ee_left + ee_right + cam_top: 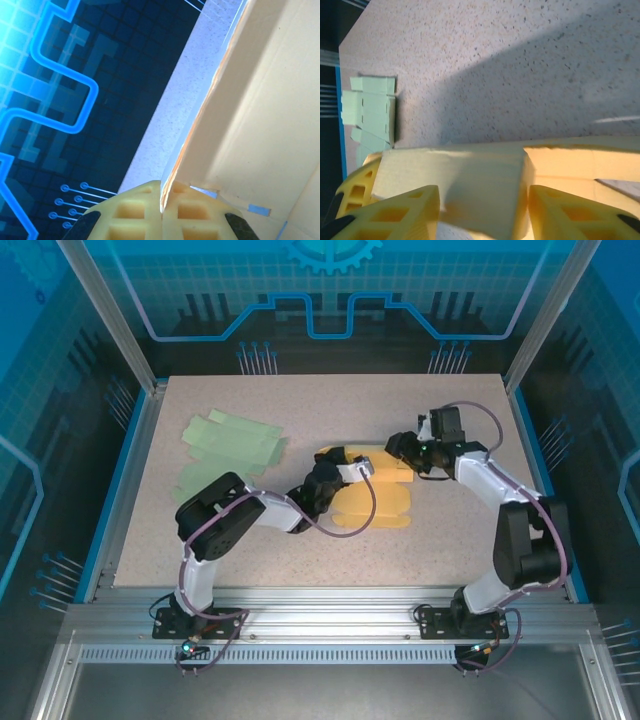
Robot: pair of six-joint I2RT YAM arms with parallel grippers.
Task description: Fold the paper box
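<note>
Top external: 1 yellow box (385, 505) (left pincer (328, 466), right pincer (401, 449) touching).

The paper box (372, 502) lies near the middle of the desk (300, 400). The flat cardboard (232, 445) lies well apart, to its left and farther back. The left gripper (328, 466) is at the left edge of the box. The right gripper (400, 448) is at its back right corner, with a flap between the jaws.
</note>
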